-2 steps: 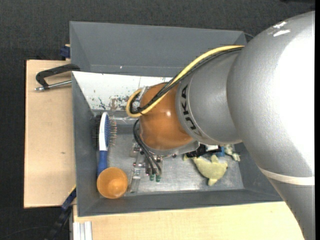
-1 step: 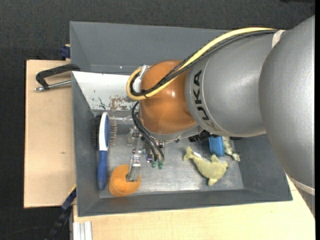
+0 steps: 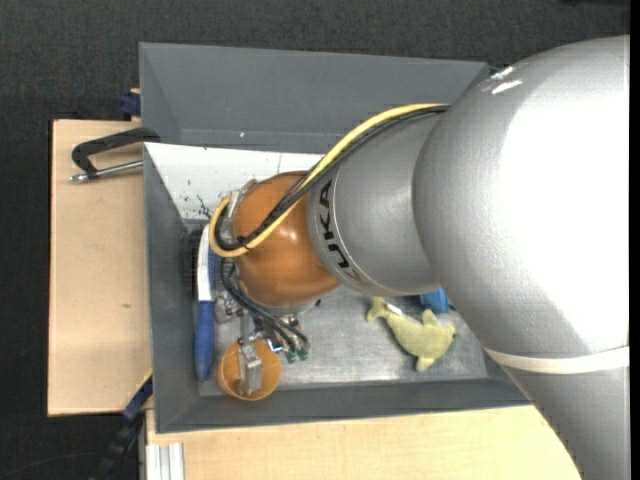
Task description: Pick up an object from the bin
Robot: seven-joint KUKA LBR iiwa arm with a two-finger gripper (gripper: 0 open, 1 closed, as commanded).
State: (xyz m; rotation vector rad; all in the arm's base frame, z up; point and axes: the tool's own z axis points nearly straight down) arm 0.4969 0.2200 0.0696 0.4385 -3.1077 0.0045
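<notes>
My gripper [image 3: 252, 365] is down at the bin's front left corner, right over a round orange thing [image 3: 229, 374] that lies on the floor there. Whether it grips that thing is hidden. Just to the left, a long blue thing [image 3: 203, 340] lies along the left wall, touching or nearly touching the orange one. A black, brush-like thing [image 3: 192, 268] rests further back against the same wall.
A pale yellow soft toy shaped like a dolphin [image 3: 421, 336] lies at the front right, with a small blue thing [image 3: 436, 301] behind it. The arm and its orange cover hang over the bin's middle and hide the floor there.
</notes>
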